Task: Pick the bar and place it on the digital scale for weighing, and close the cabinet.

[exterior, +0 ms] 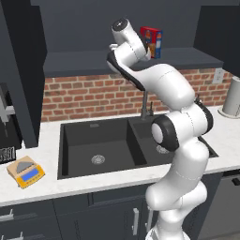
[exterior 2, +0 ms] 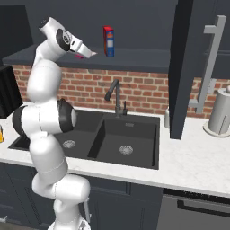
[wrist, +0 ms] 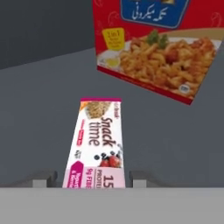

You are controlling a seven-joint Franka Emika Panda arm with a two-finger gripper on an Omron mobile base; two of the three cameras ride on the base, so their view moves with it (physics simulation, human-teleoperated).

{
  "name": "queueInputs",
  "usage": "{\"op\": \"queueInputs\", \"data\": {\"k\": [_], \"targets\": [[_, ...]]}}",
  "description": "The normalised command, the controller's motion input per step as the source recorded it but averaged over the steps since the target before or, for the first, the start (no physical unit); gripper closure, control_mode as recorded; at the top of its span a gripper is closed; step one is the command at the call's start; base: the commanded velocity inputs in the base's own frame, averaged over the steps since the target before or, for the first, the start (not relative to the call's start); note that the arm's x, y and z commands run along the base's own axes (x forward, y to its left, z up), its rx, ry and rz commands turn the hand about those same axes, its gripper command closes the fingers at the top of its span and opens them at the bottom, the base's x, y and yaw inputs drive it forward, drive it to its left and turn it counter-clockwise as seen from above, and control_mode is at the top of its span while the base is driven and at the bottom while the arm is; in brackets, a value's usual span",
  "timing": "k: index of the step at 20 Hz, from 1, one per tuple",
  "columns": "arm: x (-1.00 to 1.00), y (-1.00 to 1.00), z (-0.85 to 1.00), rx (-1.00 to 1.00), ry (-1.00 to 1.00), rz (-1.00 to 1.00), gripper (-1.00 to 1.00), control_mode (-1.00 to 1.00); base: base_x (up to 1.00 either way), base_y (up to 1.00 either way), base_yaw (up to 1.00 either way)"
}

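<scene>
The small flat pink and white wrapped bar [wrist: 96, 144] lies on the dark cabinet shelf [wrist: 175, 144] before the red pasta box [wrist: 153, 48]. The gripper [wrist: 92, 180] straddles its near end to lift it; whether the fingers pinch it cannot be told.

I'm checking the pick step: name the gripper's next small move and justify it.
Probably finish closing, then lift. In the hand view the bar lies flat on the cabinet shelf between the gripper fingertips, with slim gaps beside it, and the red box stands close behind.
</scene>
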Motion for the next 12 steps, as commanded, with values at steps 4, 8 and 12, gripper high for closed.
{"op": "queueInputs", "data": {"k": [4,8,12], "targets": [[-0.57,0.23,-0.94,-0.02,-0.06,0.00,1.00,-1.00,0.00,0.00,0.00],[-0.91,0.28,-1.00,-0.03,-0.15,0.00,1.00,-1.00,0.00,0.00,0.00],[-1.00,0.21,-0.74,-0.01,-0.12,0.00,1.00,-1.00,0.00,0.00,0.00]]}}
